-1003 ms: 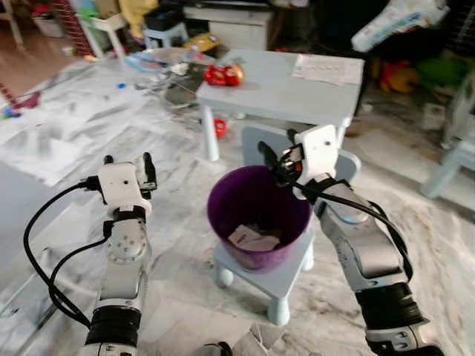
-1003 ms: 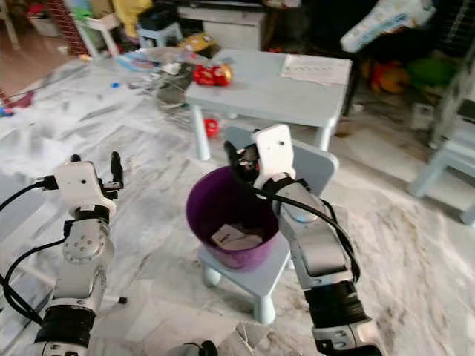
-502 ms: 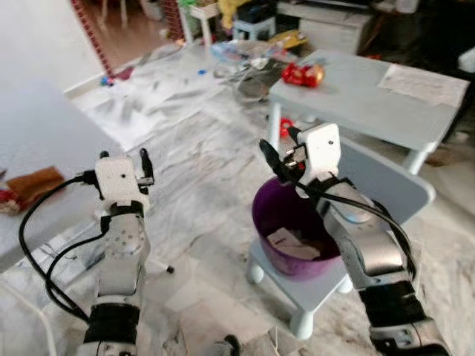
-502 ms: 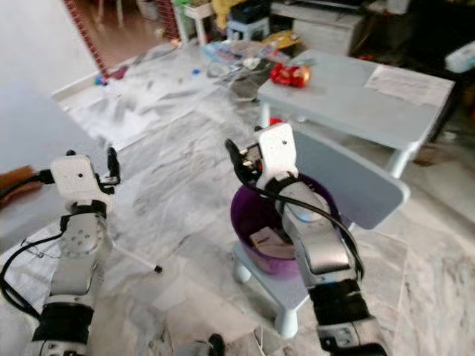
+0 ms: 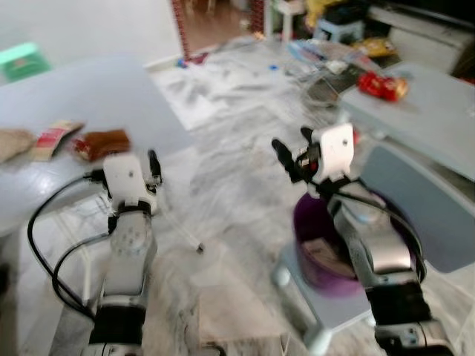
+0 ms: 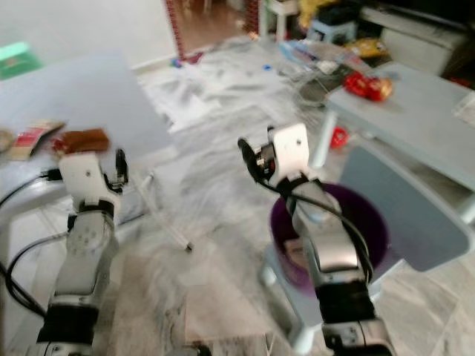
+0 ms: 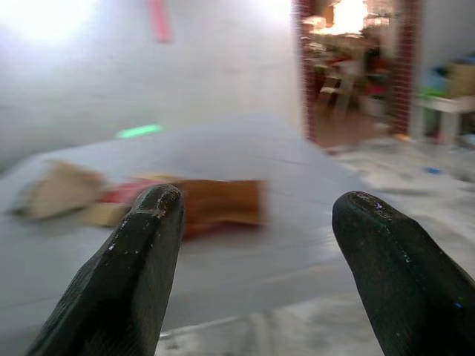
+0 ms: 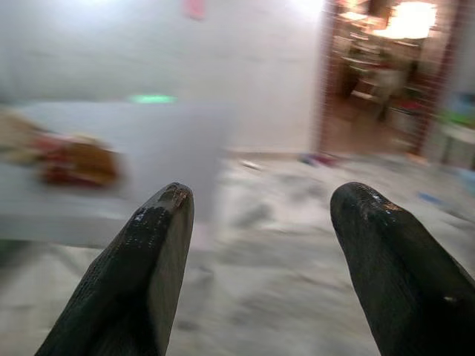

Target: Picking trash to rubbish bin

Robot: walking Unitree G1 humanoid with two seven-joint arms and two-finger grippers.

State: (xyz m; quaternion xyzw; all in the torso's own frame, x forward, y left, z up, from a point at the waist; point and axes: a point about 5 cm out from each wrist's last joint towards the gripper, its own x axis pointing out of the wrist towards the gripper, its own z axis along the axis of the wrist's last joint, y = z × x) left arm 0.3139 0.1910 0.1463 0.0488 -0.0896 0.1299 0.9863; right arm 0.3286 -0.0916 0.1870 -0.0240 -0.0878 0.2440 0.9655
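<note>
— What makes up each arm?
— Silver jointed segments with black bands, ending in a white boxy wrist housing; black cables loop beside both.
— And the left gripper (image 5: 152,165) and right gripper (image 5: 291,150)?
— Two long black fingers (image 7: 141,274) each — matte, rounded, slightly scuffed.

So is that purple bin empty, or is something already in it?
Not empty. The purple bin, upright on a small blue chair, has pale crumpled paper inside.

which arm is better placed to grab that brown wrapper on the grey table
Left, probably. The left end effector is open beside the grey table, facing the brown wrapper. The right end effector is open over the floor, left of the purple bin, farther off.
</note>
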